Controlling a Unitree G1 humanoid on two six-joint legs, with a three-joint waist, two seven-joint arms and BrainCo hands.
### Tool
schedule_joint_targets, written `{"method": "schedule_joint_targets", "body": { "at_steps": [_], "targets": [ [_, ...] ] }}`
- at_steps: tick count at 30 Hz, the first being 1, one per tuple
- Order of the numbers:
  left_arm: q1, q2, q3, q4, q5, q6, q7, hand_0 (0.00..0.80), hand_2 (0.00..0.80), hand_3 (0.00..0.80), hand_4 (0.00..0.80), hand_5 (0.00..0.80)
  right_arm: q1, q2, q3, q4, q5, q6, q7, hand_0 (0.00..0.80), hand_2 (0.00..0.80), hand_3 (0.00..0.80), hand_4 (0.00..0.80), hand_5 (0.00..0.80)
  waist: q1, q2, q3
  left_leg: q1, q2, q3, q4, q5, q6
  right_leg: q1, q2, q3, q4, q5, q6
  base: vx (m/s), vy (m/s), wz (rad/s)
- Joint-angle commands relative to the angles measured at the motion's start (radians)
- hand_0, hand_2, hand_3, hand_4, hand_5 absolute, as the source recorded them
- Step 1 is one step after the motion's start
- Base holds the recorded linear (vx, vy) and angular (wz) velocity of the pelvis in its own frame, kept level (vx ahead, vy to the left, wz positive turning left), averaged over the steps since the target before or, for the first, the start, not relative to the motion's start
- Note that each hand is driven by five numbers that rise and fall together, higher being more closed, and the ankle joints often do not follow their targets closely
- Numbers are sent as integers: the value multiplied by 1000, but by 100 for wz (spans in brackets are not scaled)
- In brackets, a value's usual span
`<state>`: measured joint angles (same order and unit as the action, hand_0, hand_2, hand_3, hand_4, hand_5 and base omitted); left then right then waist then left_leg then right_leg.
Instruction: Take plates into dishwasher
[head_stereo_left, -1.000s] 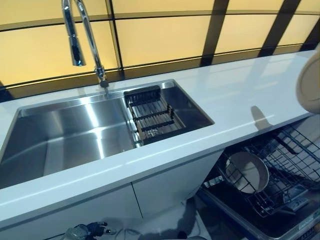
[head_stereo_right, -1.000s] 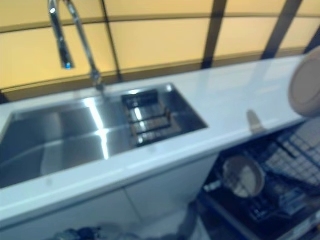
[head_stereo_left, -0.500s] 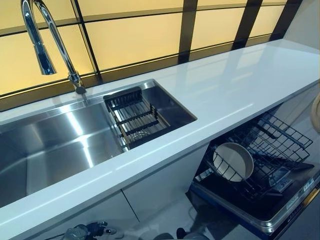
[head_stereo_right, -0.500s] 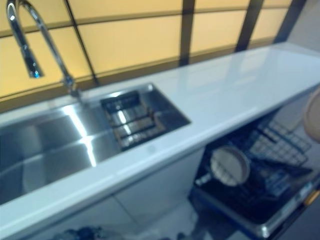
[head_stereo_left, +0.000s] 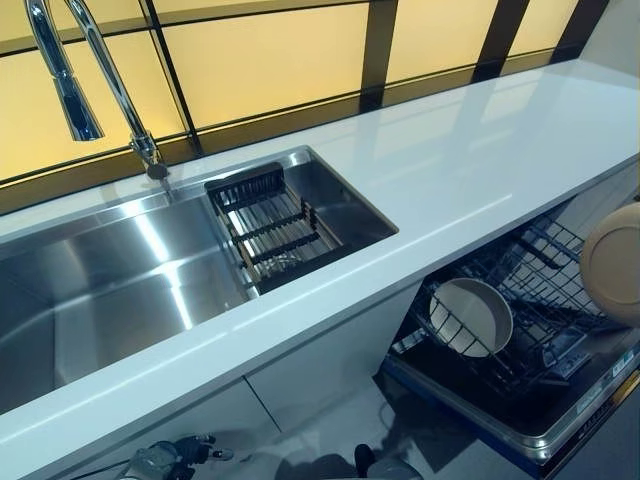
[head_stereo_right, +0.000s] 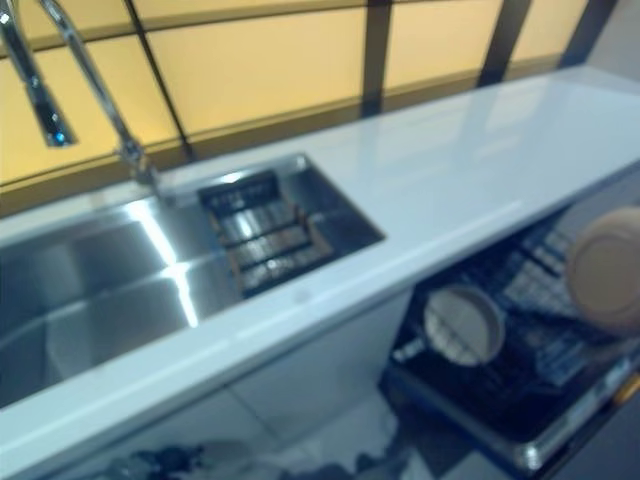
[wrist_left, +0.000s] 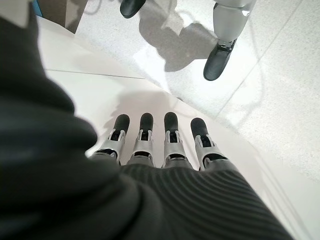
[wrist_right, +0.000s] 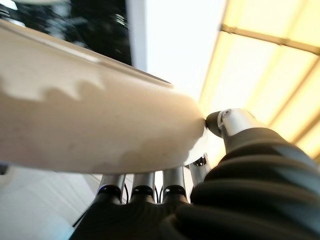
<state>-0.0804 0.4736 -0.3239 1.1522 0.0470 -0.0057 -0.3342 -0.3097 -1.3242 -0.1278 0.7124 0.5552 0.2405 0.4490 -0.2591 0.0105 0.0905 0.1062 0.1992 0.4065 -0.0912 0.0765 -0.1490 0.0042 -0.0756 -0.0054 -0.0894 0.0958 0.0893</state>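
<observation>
White kitchen counter (head_stereo_left: 470, 170) beside steel sink (head_stereo_left: 130, 280), open dishwasher rack (head_stereo_left: 540, 300) below.

Carrying step: beige plate (head_stereo_left: 613, 262) pinched in right hand (wrist_right: 220, 122) above rack, seemingly; one plate (head_stereo_left: 470, 316) already slotted. Next: lowering upright into free tines. Left hand (wrist_left: 160, 150) straight-fingered, empty.

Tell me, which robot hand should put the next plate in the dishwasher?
The right hand: its fingers already pinch a beige plate above the dishwasher rack. The left hand hangs empty over the floor.
</observation>
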Motion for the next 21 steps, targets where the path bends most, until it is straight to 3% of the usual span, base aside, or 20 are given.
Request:
{"method": "schedule_joint_targets", "body": {
  "at_steps": [1, 13, 21],
  "targets": [
    [-84, 86, -17, -5, 8, 7, 3, 0, 0, 0, 0, 0, -97, 26, 32, -12, -59, -59, 11, 800, 800, 800, 800, 800, 18, -73, 9, 84, 11, -15, 4, -72, 9, -25, -57, -13, 4, 19, 85, -32, -61, 1],
    [-122, 82, -24, -55, 6, 48, 7, 0, 0, 0, 0, 0, -210, 60, 187, -9, -143, -54, 48, 800, 800, 800, 800, 800, 25, -44, 59, 66, 11, -35, 4, -63, -1, -51, -67, -26, 10, 26, 86, -43, -37, 3],
    [-132, 85, -21, -83, 10, 51, -6, 0, 0, 0, 0, 0, -246, 84, 209, -12, -134, -42, 76, 800, 800, 800, 800, 800, 23, -20, 81, 61, 7, -39, 4, -61, -8, -59, -75, -26, 11, 27, 85, -24, 6, 4]
  ]
}}
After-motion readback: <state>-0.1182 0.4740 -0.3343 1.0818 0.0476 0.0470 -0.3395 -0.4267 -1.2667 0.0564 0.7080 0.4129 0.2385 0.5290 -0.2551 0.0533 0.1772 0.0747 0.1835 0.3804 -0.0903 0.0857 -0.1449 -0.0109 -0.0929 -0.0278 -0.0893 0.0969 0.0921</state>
